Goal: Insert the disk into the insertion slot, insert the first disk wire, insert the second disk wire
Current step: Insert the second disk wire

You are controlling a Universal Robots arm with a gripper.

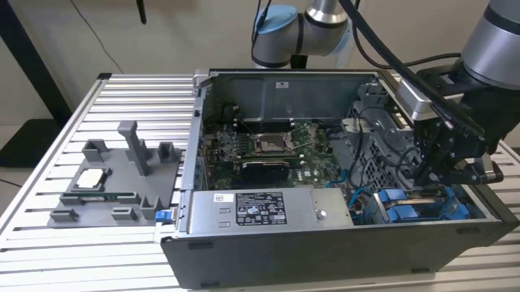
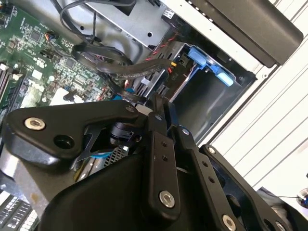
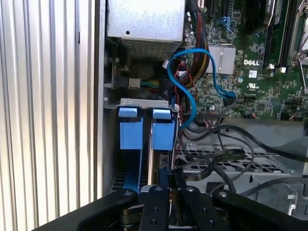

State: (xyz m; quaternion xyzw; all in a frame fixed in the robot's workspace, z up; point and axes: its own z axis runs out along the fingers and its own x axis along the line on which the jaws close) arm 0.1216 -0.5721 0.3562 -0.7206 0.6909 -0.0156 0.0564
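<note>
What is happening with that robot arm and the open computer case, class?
A single robot arm has its black gripper lowered into the open grey metal computer case, over the drive bay with blue plastic fittings at the corner on the exterior view's right. In the first wrist view, the gripper sits right at the blue carrier brackets standing in the bay, among black cables. A grey plastic fixture tray rests on the slatted table.

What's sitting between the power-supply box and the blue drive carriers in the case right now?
In the first wrist view, a bundle of wires and a looping blue cable fill the stretch between the power-supply box and the blue carriers.
</note>
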